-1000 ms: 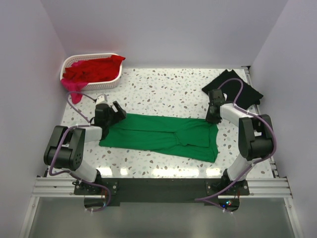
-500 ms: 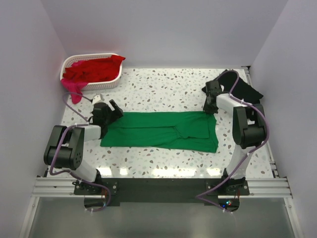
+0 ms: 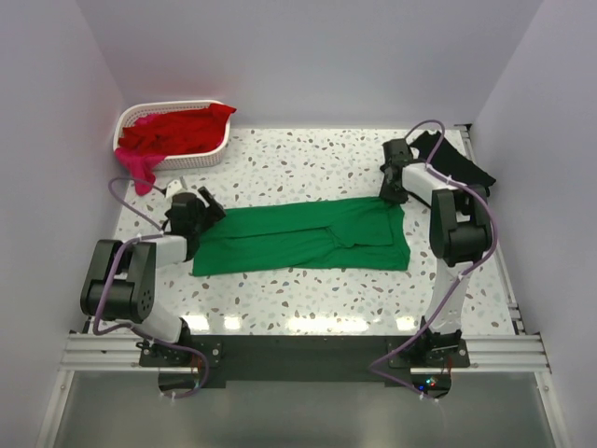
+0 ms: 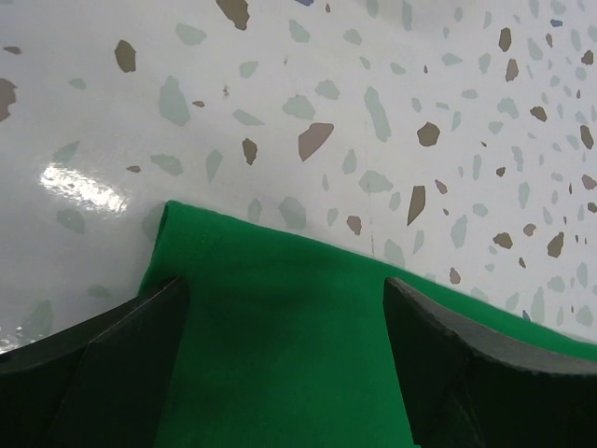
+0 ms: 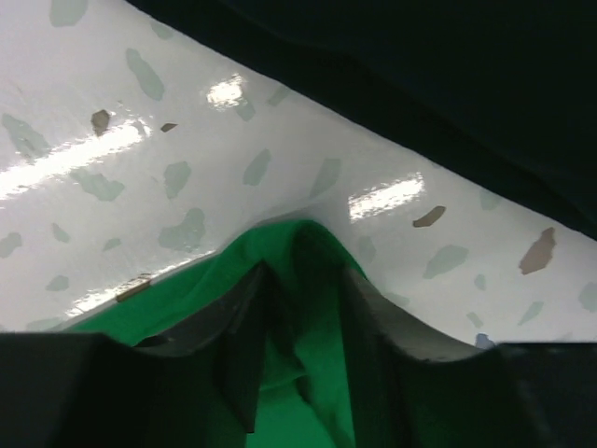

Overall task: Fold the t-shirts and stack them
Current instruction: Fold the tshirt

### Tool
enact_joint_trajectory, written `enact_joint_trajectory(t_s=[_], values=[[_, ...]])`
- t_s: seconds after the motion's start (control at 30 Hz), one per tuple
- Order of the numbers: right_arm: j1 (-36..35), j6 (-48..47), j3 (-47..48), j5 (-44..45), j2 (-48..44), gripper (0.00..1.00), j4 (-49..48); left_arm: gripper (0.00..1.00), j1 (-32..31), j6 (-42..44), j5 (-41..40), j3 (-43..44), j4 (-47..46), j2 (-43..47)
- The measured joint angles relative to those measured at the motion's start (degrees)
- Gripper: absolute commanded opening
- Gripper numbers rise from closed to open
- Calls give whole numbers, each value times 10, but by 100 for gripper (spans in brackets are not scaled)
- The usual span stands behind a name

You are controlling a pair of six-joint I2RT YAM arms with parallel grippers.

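A bright green t-shirt lies spread in a long band across the middle of the table. My left gripper is at its left end. In the left wrist view the gripper is open, its fingers wide apart with flat green cloth between them. My right gripper is at the shirt's far right corner. In the right wrist view the gripper is partly open around a raised fold of the green cloth. A black t-shirt lies at the back right, and it shows in the right wrist view.
A white lattice basket stands at the back left with red shirts in it. A magenta-pink one hangs over its front-left rim. White walls enclose the speckled table on three sides.
The right gripper moved away from me toward the back. The green shirt's far edge went with it, and the cloth now lies flatter and straighter. The right gripper ended close to the black shirt.
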State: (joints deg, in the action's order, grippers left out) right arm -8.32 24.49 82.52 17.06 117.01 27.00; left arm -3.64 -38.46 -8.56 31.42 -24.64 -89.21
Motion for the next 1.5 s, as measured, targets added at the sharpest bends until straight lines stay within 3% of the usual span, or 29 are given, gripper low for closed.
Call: enact_joint_trajectory(t_s=[0.07, 0.17, 0.53, 0.8, 0.97, 1.17, 1.33, 1.5], values=[[0, 0, -2, 18, -3, 50, 7, 90, 0, 0, -9, -9, 4, 16], [0, -2, -10, 35, -12, 55, 16, 90, 1, 1, -17, -27, 9, 49], [1, -3, -63, 54, -124, 60, 36, 90, -80, 21, -91, -32, 55, 147], [-11, -8, -118, 26, -193, 57, 20, 90, -117, 32, -103, -32, 63, 165], [-88, -6, -195, -17, -221, 52, 4, 90, -151, 41, -91, -32, 50, 161], [-232, 8, -259, -38, -266, 49, -11, 90, -155, 51, -87, -20, 46, 125], [-274, 16, -271, -45, -314, 44, -22, 91, -155, 51, -86, -19, 45, 111], [-284, 16, -271, -51, -297, 42, -41, 91, -155, 52, -86, -19, 43, 106]])
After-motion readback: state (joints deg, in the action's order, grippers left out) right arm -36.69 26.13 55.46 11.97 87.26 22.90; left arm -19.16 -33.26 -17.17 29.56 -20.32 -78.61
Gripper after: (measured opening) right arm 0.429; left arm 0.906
